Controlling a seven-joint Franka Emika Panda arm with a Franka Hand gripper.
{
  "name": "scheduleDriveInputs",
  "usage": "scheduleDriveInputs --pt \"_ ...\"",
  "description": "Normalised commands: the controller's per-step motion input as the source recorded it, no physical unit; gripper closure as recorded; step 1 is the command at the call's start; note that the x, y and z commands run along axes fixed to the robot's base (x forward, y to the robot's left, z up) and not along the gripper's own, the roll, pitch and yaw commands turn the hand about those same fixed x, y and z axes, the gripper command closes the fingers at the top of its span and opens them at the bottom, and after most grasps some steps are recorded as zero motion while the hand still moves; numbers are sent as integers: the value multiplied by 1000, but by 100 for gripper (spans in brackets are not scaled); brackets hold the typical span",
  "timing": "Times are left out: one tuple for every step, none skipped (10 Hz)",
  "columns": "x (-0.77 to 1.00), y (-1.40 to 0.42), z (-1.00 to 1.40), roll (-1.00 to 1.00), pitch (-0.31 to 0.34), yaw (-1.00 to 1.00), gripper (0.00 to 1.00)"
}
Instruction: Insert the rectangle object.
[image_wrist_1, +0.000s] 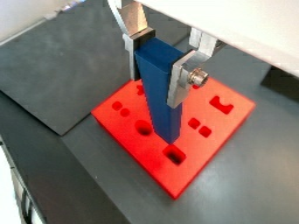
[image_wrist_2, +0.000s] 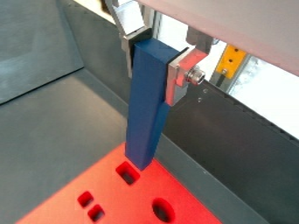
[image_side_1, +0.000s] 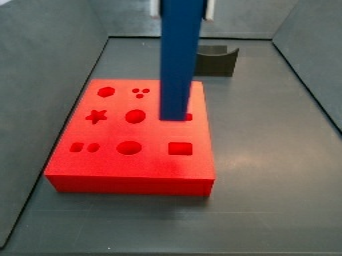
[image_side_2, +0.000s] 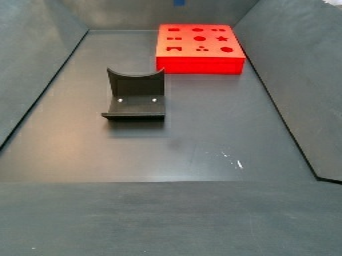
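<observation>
A plain blue rectangular bar (image_wrist_1: 159, 87) of smooth, matt plastic-looking material is being clamped upright by the gripper (image_wrist_1: 162, 54) above the block, its flat silver metal finger plates (image_wrist_1: 184, 74) showing a brushed sheen and a bright screw head. Below it, a red block with shaped holes (image_side_1: 131, 140) is being shown with a smooth, faintly satin plastic-like surface. A small dark grey holder with a curved notch (image_side_2: 134, 96) is looking matt. The dark grey floor (image_side_2: 187, 150) is being lit as dull, lightly scuffed sheet.
</observation>
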Motion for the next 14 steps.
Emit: scheduleDriveInputs --pt "849 0 -97 -449 -26 -220 100" --pt "860 0 -171 -440 0 -249 100" --pt "540 214 -240 -241 34 -69 100" --pt "0 0 0 13 0 0 100" --pt "0 263 -360 90 0 300 100" --pt "-260 369 -526 0 -93 406 100" --pt "-446 237 -606 94 -126 414 100" --pt "-80 0 -151 0 -44 217 100" --pt "0 0 0 0 9 0 100" --pt "-54 0 -229 83 0 0 100" --pt "-111 0 -331 116 0 37 100" --pt "-117 0 -249 69 0 0 100" --pt "-14 0 -86 0 0 0 100" --pt "0 0 -26 0 0 0 100"
